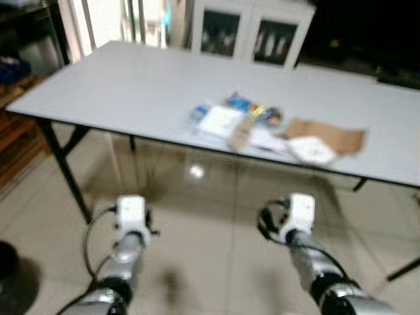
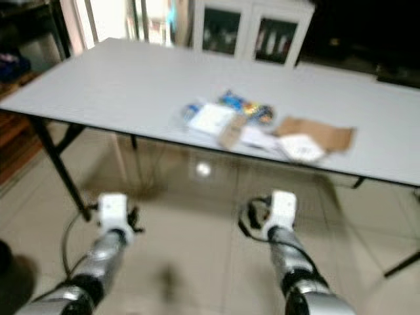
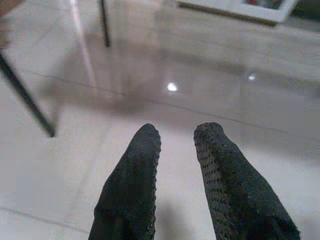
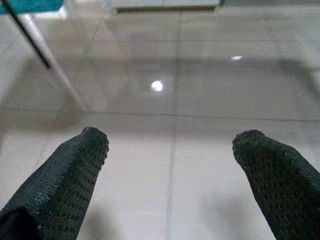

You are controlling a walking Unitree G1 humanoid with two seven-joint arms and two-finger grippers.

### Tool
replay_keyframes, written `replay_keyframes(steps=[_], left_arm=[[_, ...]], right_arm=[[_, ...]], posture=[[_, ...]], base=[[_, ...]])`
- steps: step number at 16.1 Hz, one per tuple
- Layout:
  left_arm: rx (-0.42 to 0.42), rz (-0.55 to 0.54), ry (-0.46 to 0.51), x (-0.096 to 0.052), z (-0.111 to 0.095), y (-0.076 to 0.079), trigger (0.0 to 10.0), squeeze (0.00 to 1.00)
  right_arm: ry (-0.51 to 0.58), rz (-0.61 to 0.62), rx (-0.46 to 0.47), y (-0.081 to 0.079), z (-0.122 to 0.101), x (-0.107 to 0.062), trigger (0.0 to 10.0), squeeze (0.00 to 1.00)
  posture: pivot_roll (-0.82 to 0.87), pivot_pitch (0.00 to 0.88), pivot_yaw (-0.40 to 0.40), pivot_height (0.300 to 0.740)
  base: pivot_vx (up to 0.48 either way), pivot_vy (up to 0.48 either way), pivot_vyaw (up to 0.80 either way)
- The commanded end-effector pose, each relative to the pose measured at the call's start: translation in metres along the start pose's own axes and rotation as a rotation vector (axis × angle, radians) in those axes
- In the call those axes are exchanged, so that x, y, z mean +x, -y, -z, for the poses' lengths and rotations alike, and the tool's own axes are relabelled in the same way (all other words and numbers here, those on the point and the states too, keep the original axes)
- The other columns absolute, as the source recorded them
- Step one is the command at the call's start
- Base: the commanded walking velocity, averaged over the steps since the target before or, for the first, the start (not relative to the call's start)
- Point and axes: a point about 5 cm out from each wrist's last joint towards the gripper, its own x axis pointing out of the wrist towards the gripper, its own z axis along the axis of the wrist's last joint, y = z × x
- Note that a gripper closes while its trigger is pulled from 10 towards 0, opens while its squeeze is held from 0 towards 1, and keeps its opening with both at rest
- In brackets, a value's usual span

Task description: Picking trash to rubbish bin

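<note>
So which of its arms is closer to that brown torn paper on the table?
Right. The right gripper is about level with the table top in front of the table, almost in line with the brown paper. The left gripper is at about the same height, farther to the left.

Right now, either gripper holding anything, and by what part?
Nothing held. Left gripper and right gripper are both open over bare floor; the trash lies untouched on the table.
</note>
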Motion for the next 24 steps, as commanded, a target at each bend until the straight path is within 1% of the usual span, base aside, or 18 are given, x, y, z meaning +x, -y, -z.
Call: replay_keyframes(steps=[1,5,7,9,10,12,13,14,15,16,17,18,19,20,21,22,23,24], left_arm=[[0.015,-0.014,0.009,0.001,-0.004,-0.008,10.0,0.0],[0.044,-0.01,0.0,0.003,-0.006,-0.004,10.0,0.0],[0.046,0.0,0.039,0.005,-0.015,-0.001,10.0,0.0],[0.081,0.021,0.142,0.009,-0.037,0.005,10.0,0.0],[0.113,0.016,0.228,0.012,-0.058,0.007,10.0,0.0],[0.146,-0.006,0.32,0.01,-0.071,0.006,10.0,0.0],[0.162,-0.014,0.426,0.01,-0.095,0.007,10.0,0.0],[0.172,-0.007,0.539,0.006,-0.12,0.01,10.0,0.0],[0.19,-0.002,0.622,0.001,-0.14,0.013,10.0,0.0],[0.199,-0.001,0.678,-0.003,-0.155,0.014,10.0,0.0],[0.189,0.008,0.702,-0.005,-0.161,0.015,10.0,0.0],[0.182,0.025,0.788,-0.013,-0.188,0.019,10.0,0.0],[0.175,0.019,0.829,-0.017,-0.2,0.019,10.0,0.0],[0.146,0.026,0.851,-0.021,-0.209,0.02,10.0,0.0],[0.134,0.06,0.823,-0.019,-0.206,0.023,10.0,0.0],[0.149,0.062,0.779,-0.015,-0.198,0.027,10.0,0.0],[0.149,0.064,0.774,-0.014,-0.195,0.028,10.0,0.0],[0.128,0.07,0.773,-0.015,-0.193,0.032,10.0,0.0]], right_arm=[[0.009,-0.01,0.012,-0.005,-0.003,0.002,10.0,0.0],[0.007,-0.018,0.007,-0.007,-0.003,0.002,10.0,0.0],[0.026,-0.029,0.002,-0.008,-0.007,0.003,10.0,0.0],[0.084,-0.052,-0.029,-0.012,-0.02,0.006,10.0,0.0],[0.147,-0.076,-0.055,-0.017,-0.034,0.007,10.0,0.0],[0.238,-0.091,-0.075,-0.022,-0.053,0.009,10.0,0.0],[0.312,-0.101,-0.08,-0.025,-0.068,0.009,10.0,0.0],[0.39,-0.118,-0.083,-0.031,-0.086,0.008,10.0,0.0],[0.464,-0.133,-0.073,-0.037,-0.104,0.006,10.0,0.0],[0.522,-0.145,-0.064,-0.042,-0.119,0.004,10.0,0.0],[0.551,-0.152,-0.06,-0.045,-0.126,0.003,10.0,0.0],[0.663,-0.178,-0.031,-0.058,-0.157,-0.005,10.0,0.0],[0.715,-0.199,-0.028,-0.065,-0.171,-0.01,10.0,0.0],[0.748,-0.211,-0.011,-0.072,-0.18,-0.014,10.0,0.0],[0.755,-0.225,0.0,-0.077,-0.184,-0.016,10.0,0.0],[0.745,-0.247,-0.014,-0.085,-0.185,-0.016,10.0,0.0],[0.741,-0.256,-0.021,-0.088,-0.184,-0.016,10.0,0.0],[0.734,-0.264,-0.028,-0.091,-0.182,-0.017,10.0,0.0]], posture=[[0.05,0.007,-0.093,0.74],[0.05,0.011,-0.095,0.74],[0.04,0.014,-0.095,0.74],[0.04,0.014,-0.095,0.74],[0.04,0.01,-0.095,0.74],[0.04,0.008,-0.093,0.74],[0.04,0.004,-0.092,0.74],[0.04,0.001,-0.091,0.74],[0.03,0.0,-0.088,0.74],[0.04,0.0,-0.088,0.74],[0.04,0.0,-0.089,0.74],[0.03,0.0,-0.086,0.74],[0.04,0.0,-0.086,0.74],[0.04,0.0,-0.086,0.74],[0.04,0.0,-0.087,0.74],[0.05,0.0,-0.091,0.74],[0.04,0.0,-0.09,0.74],[0.04,0.0,-0.089,0.74]], base=[[0.0,-0.48,0.0],[0.0,-0.094,0.0],[0.0,0.0,0.0],[0.0,0.0,0.0],[0.0,0.0,0.0],[0.0,0.0,0.0],[0.0,0.0,0.0],[0.0,0.0,0.0],[0.0,0.0,0.0],[0.0,0.0,0.0],[0.0,0.0,0.0],[0.0,0.0,0.0],[0.0,0.0,0.0],[0.0,0.0,0.0],[0.0,0.0,0.0],[0.0,0.0,0.0],[0.0,0.0,0.0],[0.0,0.0,0.0]])
